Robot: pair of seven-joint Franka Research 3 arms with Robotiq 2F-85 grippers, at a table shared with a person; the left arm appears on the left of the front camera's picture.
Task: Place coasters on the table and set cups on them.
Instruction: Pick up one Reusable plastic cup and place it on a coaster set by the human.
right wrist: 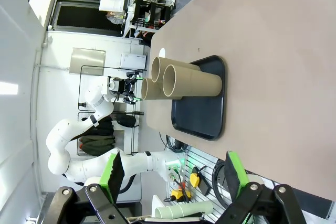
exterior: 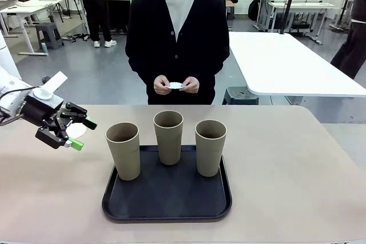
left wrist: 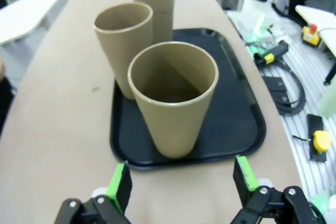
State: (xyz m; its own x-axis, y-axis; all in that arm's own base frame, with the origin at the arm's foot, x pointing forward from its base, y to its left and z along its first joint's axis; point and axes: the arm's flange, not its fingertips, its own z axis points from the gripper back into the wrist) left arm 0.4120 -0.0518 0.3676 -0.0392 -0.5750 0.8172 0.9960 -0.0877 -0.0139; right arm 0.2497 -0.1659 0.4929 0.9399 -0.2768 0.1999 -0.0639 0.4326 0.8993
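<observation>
Taupe cups (exterior: 168,135) look light, rigid and slightly slick, so the wide-open left pincer (left wrist: 181,179) should clasp one mid-wall; the right pincer (right wrist: 173,174) gapes empty too.

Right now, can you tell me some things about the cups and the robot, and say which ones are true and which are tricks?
1. The left cup, middle cup and right cup all stand on the black tray. True.
2. The coasters already lie on the table. False: the person's hands still hold one, beyond the table's far edge.
3. The left gripper is open, with nothing between its fingers. True.
4. One cup has tipped over. False: all three stand upright.
5. The left gripper is squeezing the left cup. False: it hovers beside that cup, apart from it.
</observation>
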